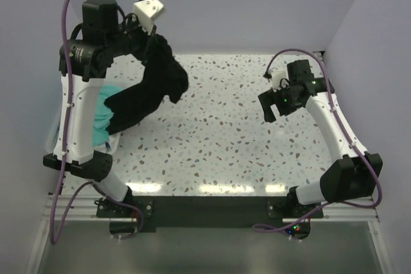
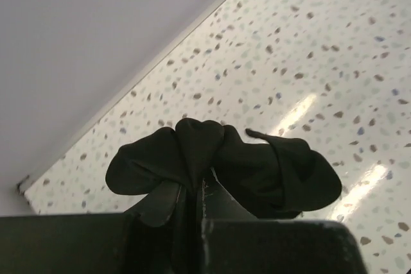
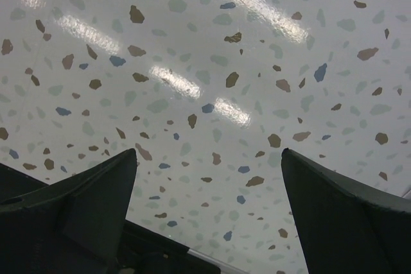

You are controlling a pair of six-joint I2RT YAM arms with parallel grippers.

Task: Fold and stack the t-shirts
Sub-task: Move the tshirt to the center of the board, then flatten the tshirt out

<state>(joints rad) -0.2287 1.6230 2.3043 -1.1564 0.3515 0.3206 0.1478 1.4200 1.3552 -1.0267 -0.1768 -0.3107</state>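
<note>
- Up at the far-left corner of the speckled white terrazzo-pattern desk [image 1: 257, 152], what is the left pincer [image 2: 196, 192] doing?
- Its jaws are together, clamped on a bunched fold of the plain black soft-cloth t-shirt [image 1: 157, 78]. The wrist view shows the cloth puffing out on either side of the grip.
- And where is the shirt?
- Mostly in the air. It hangs from the pincer as a crumpled drape. Its lower end trails down to the left, beside the teal-turquoise crumpled t-shirts [image 1: 103, 117] heaped at the desk's left edge. I cannot tell whether that tail touches the teal cloth or the desk.
- The right pincer [image 3: 209, 158]?
- Jaws wide apart, holding nothing, poised over bare desk on the right side, well apart from the shirt.
- So which step is this?
- I'd judge it the start: taking one shirt out of the heap so it can be spread. No fold is made and no stack shows.
- What does the next move call for?
- Probably carrying the black shirt toward the middle of the desk and laying it flat. One grip on a bunch won't open it, so the right pincer likely needs a second hold, on a hem or shoulder, with the two then drawing apart. The trailing end could drag a teal shirt along, so that is worth watching.
</note>
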